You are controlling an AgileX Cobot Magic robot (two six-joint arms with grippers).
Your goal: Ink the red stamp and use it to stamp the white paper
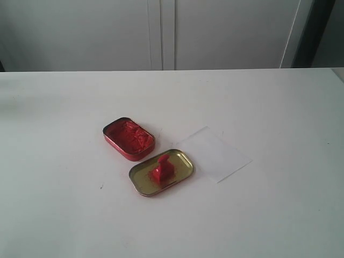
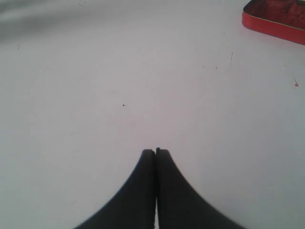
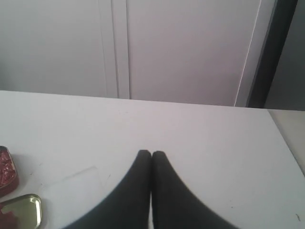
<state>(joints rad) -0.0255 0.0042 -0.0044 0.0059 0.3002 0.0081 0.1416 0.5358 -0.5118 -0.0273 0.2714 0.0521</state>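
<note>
1. Left pincer [image 2: 156,152]: its two dark fingers are pressed together along their whole length, with nothing between them. It hangs above bare white table [image 1: 54,215], pointing across the surface.
2. Right pincer [image 3: 151,155]: its fingers are likewise pressed tight together and pinch nothing. It is held level and looks along the tabletop toward the far wall. Neither arm shows in the exterior view.
3. Nearest of the things on the table is the gold lid [image 1: 144,184], a shallow rounded-rectangle tray lying open side up.
4. The red stamp [image 1: 163,167] stands inside that lid, square base down on the gold floor and narrower handle pointing up. A red smear marks the floor around its base.
5. The white paper [image 1: 215,153] lies flat just right of the lid, turned at an angle to the table's edge. Whether it touches the lid's rim I cannot tell.
6. Just behind the lid and to its left sits the red tin [image 1: 129,138], open, its bed filled with rough red ink. One corner of it shows in the left wrist view, well apart from the left pincer.
7. Nothing lies over the stamp, the tin or the paper.
8. Farthest back, beyond the table's edge, stand pale cabinet doors [image 1: 161,32].
</note>
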